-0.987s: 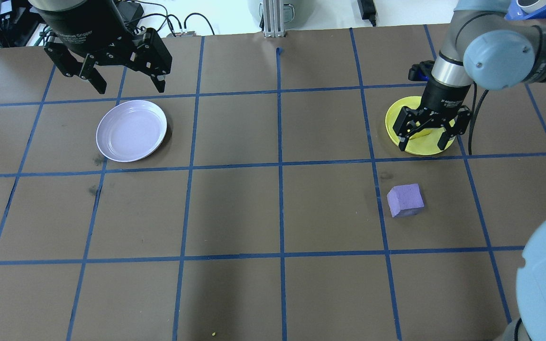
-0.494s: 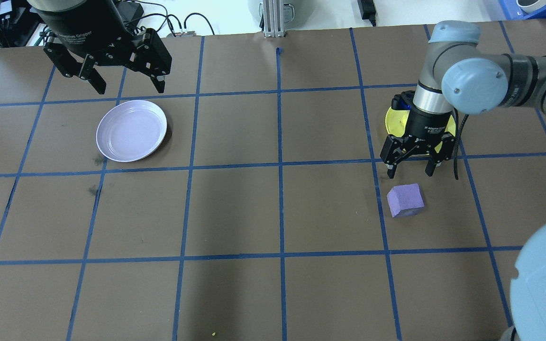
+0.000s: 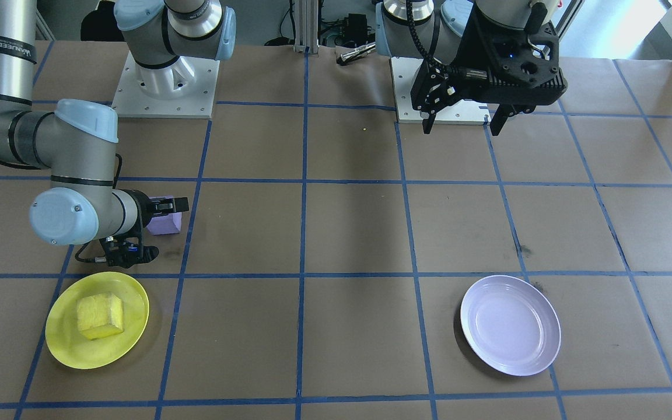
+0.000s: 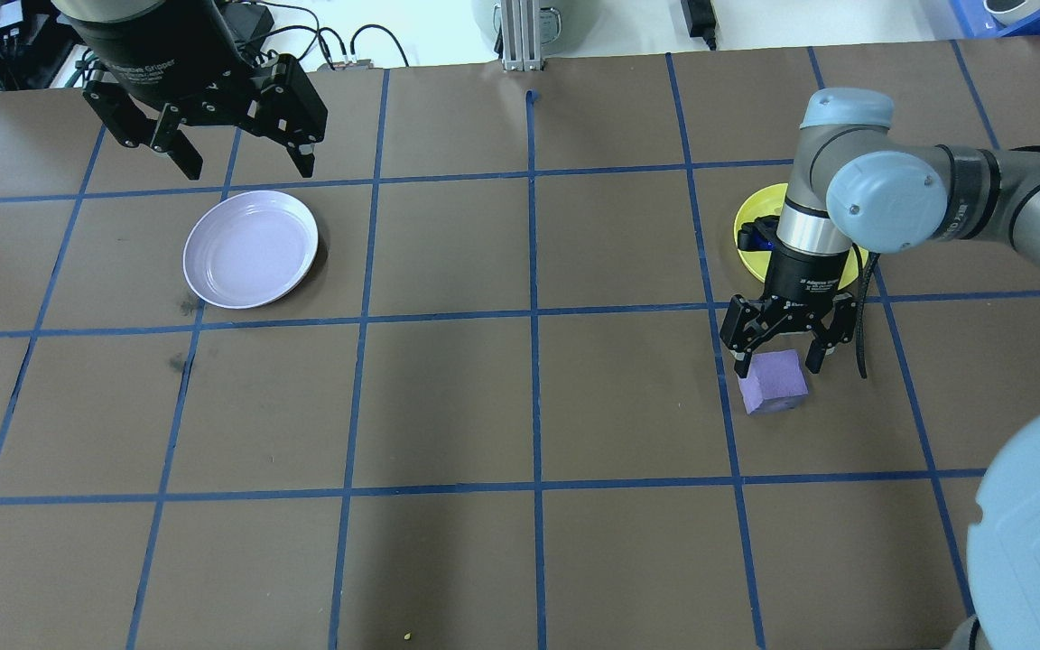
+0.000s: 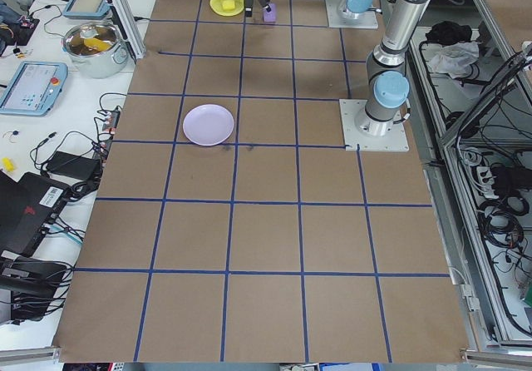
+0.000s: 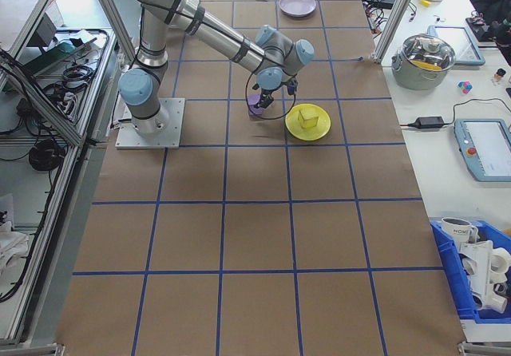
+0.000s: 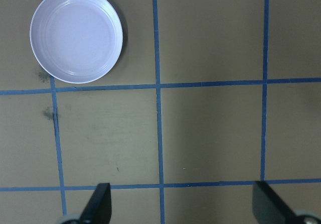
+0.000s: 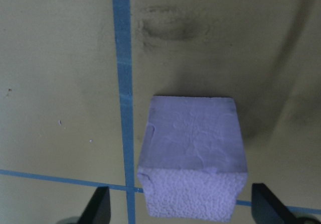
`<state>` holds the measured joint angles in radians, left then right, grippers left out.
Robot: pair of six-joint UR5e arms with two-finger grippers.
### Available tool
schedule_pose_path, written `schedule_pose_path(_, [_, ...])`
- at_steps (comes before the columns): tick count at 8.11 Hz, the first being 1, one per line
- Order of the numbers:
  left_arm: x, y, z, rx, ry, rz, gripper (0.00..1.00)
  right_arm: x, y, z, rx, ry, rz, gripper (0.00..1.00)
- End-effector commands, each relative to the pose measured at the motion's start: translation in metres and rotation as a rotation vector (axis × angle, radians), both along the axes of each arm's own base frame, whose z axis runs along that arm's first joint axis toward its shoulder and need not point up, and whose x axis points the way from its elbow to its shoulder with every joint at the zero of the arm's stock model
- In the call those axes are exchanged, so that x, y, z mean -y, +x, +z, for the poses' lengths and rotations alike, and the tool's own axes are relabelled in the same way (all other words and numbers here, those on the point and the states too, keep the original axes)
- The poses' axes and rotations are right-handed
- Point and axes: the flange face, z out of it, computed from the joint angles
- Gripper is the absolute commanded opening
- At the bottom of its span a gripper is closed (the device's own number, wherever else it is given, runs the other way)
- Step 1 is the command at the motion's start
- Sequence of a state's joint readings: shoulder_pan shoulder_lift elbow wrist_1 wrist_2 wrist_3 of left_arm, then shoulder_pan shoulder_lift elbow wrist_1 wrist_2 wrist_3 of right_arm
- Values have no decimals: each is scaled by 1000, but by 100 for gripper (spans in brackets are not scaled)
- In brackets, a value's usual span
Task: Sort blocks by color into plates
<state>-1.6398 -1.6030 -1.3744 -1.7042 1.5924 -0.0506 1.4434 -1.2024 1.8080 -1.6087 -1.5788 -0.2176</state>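
Observation:
The light purple block (image 4: 773,381) lies on the brown table, nearer the robot than the yellow plate (image 4: 748,242). My right gripper (image 4: 776,366) is open and low over this block, one finger on each side; the wrist view shows the purple block (image 8: 193,153) between the fingertips (image 8: 98,206), untouched. The yellow block (image 3: 100,315) rests in the yellow plate (image 3: 132,291). The lavender plate (image 4: 250,248) holds nothing. My left gripper (image 4: 247,167) hangs open high above the table on the robot's side of the lavender plate (image 7: 76,34).
Blue tape lines grid the brown table. The arms' base plates (image 3: 164,87) sit at the robot's edge. A pot (image 5: 93,45) and tablets stand on the side bench beyond the table's far edge.
My right gripper left the yellow plate, came toward the robot and dropped around the purple block, still open. The yellow block stays in the yellow plate. The left arm has not moved.

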Motion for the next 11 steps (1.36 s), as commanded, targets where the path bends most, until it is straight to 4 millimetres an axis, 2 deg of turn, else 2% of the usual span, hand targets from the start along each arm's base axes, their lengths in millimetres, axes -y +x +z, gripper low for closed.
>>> schedule_pose_path(1, [0, 0, 0, 0, 0, 0, 100, 1, 0, -10, -1, 15, -2, 89])
schedule_pose_path(2, [0, 0, 0, 0, 0, 2, 100, 1, 0, -12, -1, 14, -2, 79])
schedule_pose_path(4, [-1, 0, 1, 0, -2, 0, 100, -1, -1, -13, 3, 21, -1, 23])
schedule_pose_path(5, [0, 0, 0, 1, 0, 0, 100, -2, 0, -14, 13, 23, 2, 0])
schedule_pose_path(7, [0, 0, 0, 1, 0, 0, 100, 1, 0, -7, 4, 3, -13, 0])
schedule_pose_path(8, [-1, -1, 1, 1, -2, -1, 100, 6, -1, 10, 1, -28, -13, 0])
schedule_pose_path(9, [-5, 1, 1, 3, 0, 0, 100, 15, 0, 42, -12, -94, -45, 0])
schedule_pose_path(11, [-10, 1, -2, 5, 4, 0, 100, 33, 24, 89, 70, -117, -114, 0])
